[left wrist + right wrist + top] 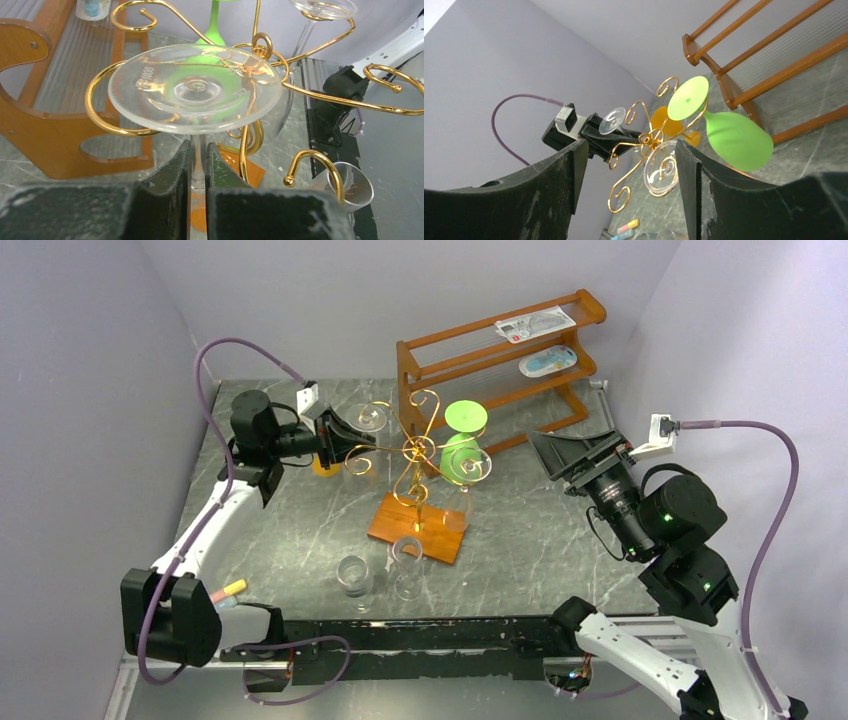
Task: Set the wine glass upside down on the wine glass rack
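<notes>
Contact is at the stem: the left hand (pixel 198 162) is closed tight on the thin stem of the wine glass (pixel 195 87), one dark finger (pixel 170 182) on each side with only the stem between them. The glass is upside down. Its round clear foot sits level just above the fingertips, and its bowl is hidden below the hand. Right under the foot, on the hand's left side, a curled gold arm of the wine glass rack (pixel 100 117) sweeps round beneath the disc. Whether the foot bears on the wire cannot be told. Beyond the hand stands the rack's central post, and further scroll arms spread to the right and overhead. Past the post an inverted green glass (pixel 462 435) hangs from the rack, and a clear glass (pixel 470 465) hangs next to it. The rack's flat orange-brown base (pixel 440 537) lies on the grey marbled tabletop (pixel 540 550), down and to the right of the hand. A brown wooden shelf (pixel 500 360) stands farther off behind the rack.

The right hand (pixel 630 150) is held on the far side of the rack from the left one. Its fingers are spread well apart and hold nothing, with the rack and hanging glasses showing between them.
</notes>
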Robot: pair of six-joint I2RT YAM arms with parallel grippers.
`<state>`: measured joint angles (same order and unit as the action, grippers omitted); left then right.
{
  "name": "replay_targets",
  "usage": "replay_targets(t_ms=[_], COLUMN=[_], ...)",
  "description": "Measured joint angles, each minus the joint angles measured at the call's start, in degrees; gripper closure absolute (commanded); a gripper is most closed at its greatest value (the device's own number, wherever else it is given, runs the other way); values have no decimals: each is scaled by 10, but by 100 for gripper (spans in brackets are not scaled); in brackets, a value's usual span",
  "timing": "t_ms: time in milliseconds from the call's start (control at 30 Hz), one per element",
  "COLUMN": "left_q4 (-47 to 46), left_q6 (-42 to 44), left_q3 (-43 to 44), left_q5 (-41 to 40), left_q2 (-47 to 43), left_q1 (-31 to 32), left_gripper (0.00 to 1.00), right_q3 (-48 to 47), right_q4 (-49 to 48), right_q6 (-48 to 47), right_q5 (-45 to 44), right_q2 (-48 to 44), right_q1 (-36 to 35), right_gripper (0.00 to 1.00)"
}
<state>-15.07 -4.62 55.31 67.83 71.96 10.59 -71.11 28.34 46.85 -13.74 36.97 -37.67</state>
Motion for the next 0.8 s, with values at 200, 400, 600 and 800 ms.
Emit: replay_targets(t_ms=[200,400,600,800], left_q4=[-44,-60,-58,-150], left_q6=[-15,-17,-10,-67], left_q3=[-8,-7,-4,-12], left_q5=[14,24,14,-16], left_q2=[16,48,58,75], left_q1=[1,16,38,39], left_gripper=[95,95,95,95], right_q3=[12,22,33,34], right_q4=[0,0,-2,-3], right_q6=[0,5,9,12], right_q5=[-5,-7,-7,-7], right_q2=[-2,-2,-3,-3], right_q1=[0,0,0,0], right_gripper=[32,32,33,33])
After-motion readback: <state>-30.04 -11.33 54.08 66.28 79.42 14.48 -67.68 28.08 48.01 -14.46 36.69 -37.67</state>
